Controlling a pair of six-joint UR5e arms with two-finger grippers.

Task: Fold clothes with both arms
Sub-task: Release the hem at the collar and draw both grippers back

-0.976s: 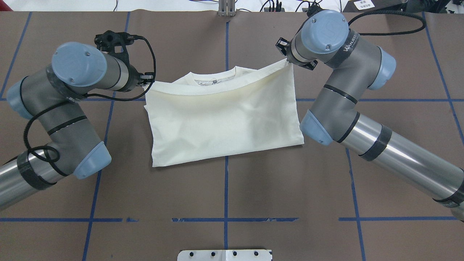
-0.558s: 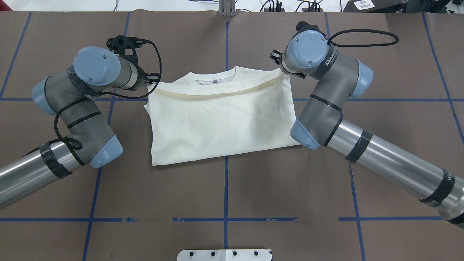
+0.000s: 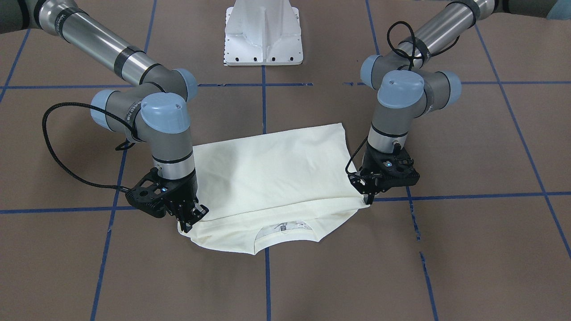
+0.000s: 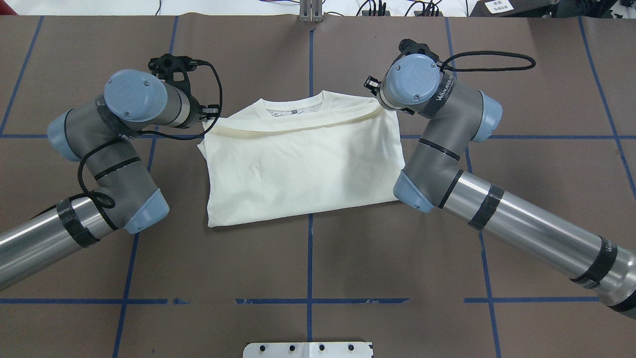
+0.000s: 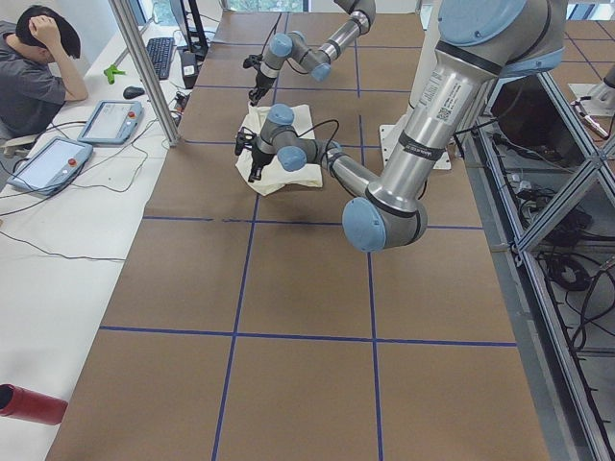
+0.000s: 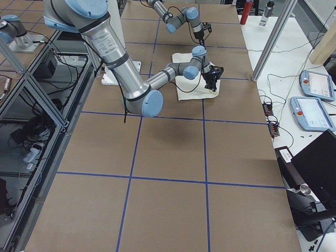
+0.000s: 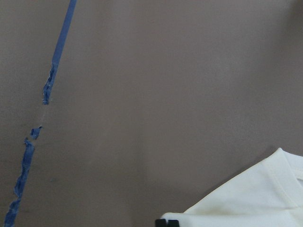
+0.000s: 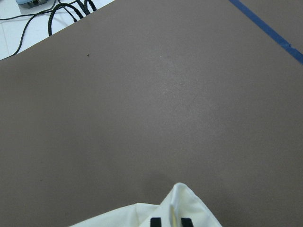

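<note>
Left tool (image 3: 368, 197), right tool (image 3: 186, 221) — each seemingly clamping a shirt (image 4: 303, 164) corner, collar (image 4: 293, 107) edge exposed

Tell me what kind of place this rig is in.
Most likely a robotics lab workcell: a table gridded with blue tape, teach pendants on a side bench, a person seated beside it.

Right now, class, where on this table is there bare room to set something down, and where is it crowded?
Bare: the wide stretch of table between the shirt's near edge and the white base plate, and the strip beyond the collar. Crowded: the shirt's far corners, where the left gripper and right gripper pinch it.
</note>
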